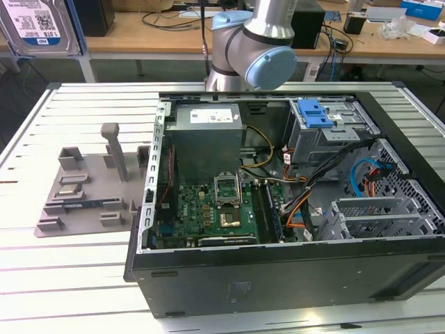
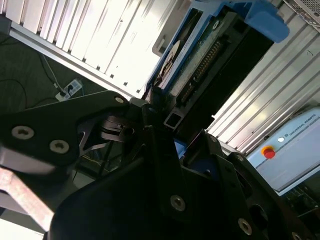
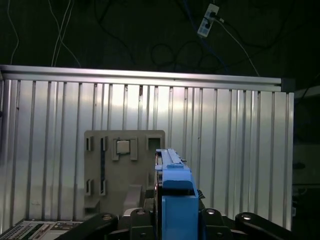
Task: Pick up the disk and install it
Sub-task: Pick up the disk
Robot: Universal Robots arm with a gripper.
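The disk (image 1: 38,24), a silver hard drive with a white-and-blue label in a blue carrier, hangs high at the exterior view's upper left, above the slatted table. In the first wrist view the disk (image 3: 175,195) is edge-on, blue carrier outward, with my gripper (image 3: 175,216) shut on it from both sides. The second wrist view looks along the disk (image 2: 200,60) at its connector edge, which sticks out past the black fingers (image 2: 150,145). The open computer case (image 1: 278,278) lies on the exterior view's right, with a drive cage and blue clip (image 1: 316,111) at its back.
A grey fixture plate (image 1: 83,195) with an upright post (image 1: 115,149) sits on the table beside the case; the first wrist view looks down on the fixture plate (image 3: 125,165). Inside the case are a grey power-supply box (image 1: 208,132), motherboard (image 1: 208,216) and loose cables (image 1: 306,202).
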